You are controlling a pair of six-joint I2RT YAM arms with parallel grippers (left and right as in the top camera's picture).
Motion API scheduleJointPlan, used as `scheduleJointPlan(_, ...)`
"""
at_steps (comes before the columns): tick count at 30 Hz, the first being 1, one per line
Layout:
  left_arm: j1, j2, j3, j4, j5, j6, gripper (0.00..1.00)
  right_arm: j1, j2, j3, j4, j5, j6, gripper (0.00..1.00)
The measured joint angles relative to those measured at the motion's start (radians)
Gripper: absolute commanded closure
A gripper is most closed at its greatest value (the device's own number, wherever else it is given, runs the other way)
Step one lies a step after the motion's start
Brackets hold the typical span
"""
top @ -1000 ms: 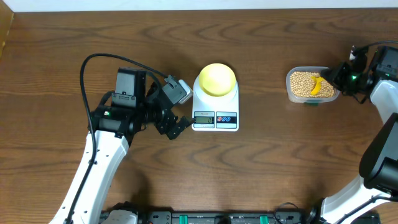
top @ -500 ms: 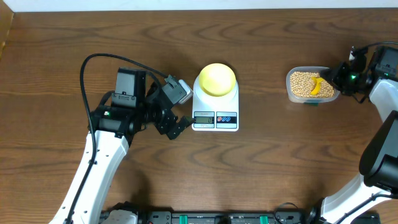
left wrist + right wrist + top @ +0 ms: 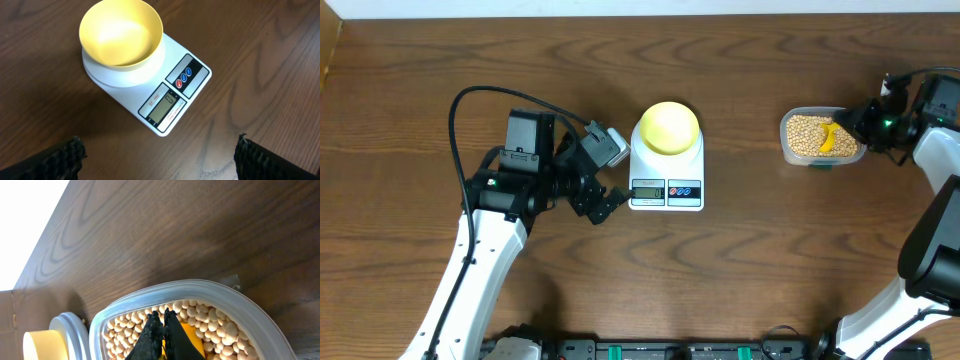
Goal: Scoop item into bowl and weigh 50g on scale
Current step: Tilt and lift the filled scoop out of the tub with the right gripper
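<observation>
The pale-yellow bowl (image 3: 670, 127) stands empty on the platform of the white scale (image 3: 666, 190) at mid-table. In the left wrist view the bowl (image 3: 121, 32) and the scale (image 3: 175, 95) lie ahead of my left gripper (image 3: 160, 160). That gripper (image 3: 608, 175) is wide open just left of the scale, with only bare wood between its fingers. The tan beans (image 3: 805, 133) fill a clear tub (image 3: 786, 143) at the right. My right gripper (image 3: 163, 314) is over the beans (image 3: 210, 320), shut on a yellow scoop (image 3: 192, 337) that lies in them.
The clear tub's rim (image 3: 200, 287) curves round the right gripper. A black cable (image 3: 480, 95) loops above the left arm. The table's far edge (image 3: 640, 14) meets a white wall. Both arm bases stand along the near edge.
</observation>
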Motion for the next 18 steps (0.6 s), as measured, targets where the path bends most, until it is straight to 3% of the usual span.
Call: scheduleJointPlan(18,0.0,0.0,0.0,0.0,0.0,0.0,0.02,-0.025,0.018,-0.002,0.021,-0.073,0.0,0.99)
